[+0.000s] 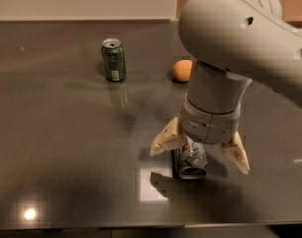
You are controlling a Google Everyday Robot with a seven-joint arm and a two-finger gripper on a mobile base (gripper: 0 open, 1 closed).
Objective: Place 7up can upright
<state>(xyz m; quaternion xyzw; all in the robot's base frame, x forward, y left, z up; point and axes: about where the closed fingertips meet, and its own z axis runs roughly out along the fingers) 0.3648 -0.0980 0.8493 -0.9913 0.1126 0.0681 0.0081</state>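
Observation:
The 7up can (191, 160) lies on its side on the dark table, its silver end facing the front edge. It has a silver-white and light green label with a red spot. My gripper (199, 148) hangs right over it, open, with one tan finger (164, 139) to the can's left and the other (235, 152) to its right. The fingers straddle the can without closing on it. The wrist hides the can's far end.
A darker all-green can (114, 59) stands upright at the back left. An orange (182, 70) sits behind my arm. The table's front edge (140, 227) runs close below the can. Bright light spots reflect on the tabletop.

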